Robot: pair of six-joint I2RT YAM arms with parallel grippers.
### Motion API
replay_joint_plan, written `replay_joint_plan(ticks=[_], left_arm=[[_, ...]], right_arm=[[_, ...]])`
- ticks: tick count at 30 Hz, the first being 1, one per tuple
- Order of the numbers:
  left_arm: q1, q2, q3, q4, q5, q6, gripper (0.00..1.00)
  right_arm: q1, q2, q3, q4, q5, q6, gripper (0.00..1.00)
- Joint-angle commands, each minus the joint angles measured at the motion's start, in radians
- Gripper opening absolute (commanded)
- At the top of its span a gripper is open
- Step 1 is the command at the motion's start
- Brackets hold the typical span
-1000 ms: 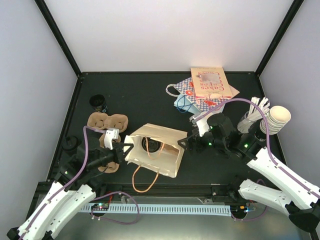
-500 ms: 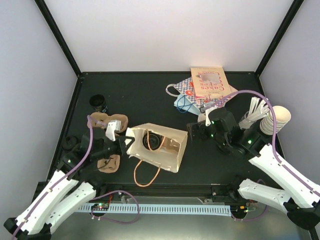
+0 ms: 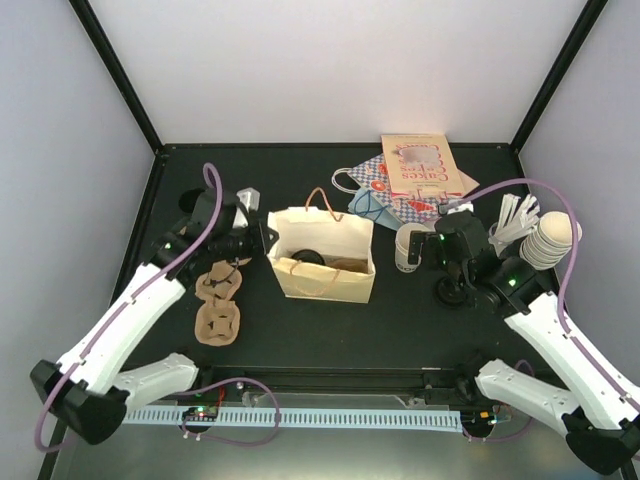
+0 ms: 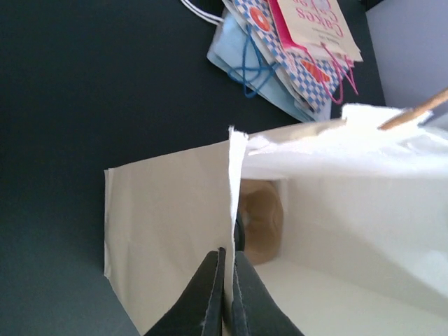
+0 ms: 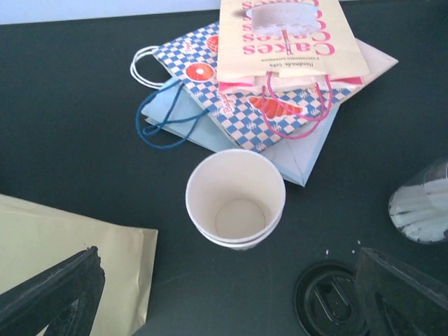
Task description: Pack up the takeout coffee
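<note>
The tan paper bag (image 3: 322, 280) stands upright mid-table with its mouth open. Inside it a dark round lid (image 3: 308, 257) shows; the cup under it is hidden, so I take it for the takeout coffee. In the left wrist view only a black sliver (image 4: 239, 236) shows past the bag's edge (image 4: 168, 224). My left gripper (image 3: 263, 238) is shut on the bag's left edge (image 4: 225, 257). My right gripper (image 3: 420, 250) is open and empty, right of the bag, over lidless nested cream cups (image 5: 236, 199); its fingers (image 5: 56, 294) are spread wide.
A loose black lid (image 5: 329, 301) lies right of the nested cups. Flat printed paper bags (image 3: 410, 180) lie at the back. Brown cup carriers (image 3: 218, 305) lie left of the bag. A stack of cups (image 3: 552, 240) and stirrers (image 3: 512, 218) stand far right.
The bag has gone from tilting toward the front to standing upright, further back. My left gripper rose and moved back with its edge. My right gripper drew away right of the bag.
</note>
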Motion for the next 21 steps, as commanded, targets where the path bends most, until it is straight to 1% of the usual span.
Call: replay_joint_plan(ticks=[1, 6, 11, 21], left_arm=[[0.067, 0.098, 0.107, 0.040, 0.036, 0.057, 0.03], [0.122, 0.220, 0.225, 0.044, 0.071, 0.114, 0.02], [0.164, 0.319, 0.306, 0.055, 0.115, 0.141, 0.02], [0.233, 0.448, 0.422, 0.012, 0.148, 0.173, 0.02]], right_arm=[[-0.007, -0.030, -0.052, 0.001, 0.001, 0.041, 1.00], [-0.007, -0.044, -0.101, 0.022, -0.042, 0.038, 1.00], [-0.007, -0.037, -0.138, 0.041, -0.093, 0.047, 1.00], [-0.007, -0.044, -0.158, 0.056, -0.082, 0.043, 1.00]])
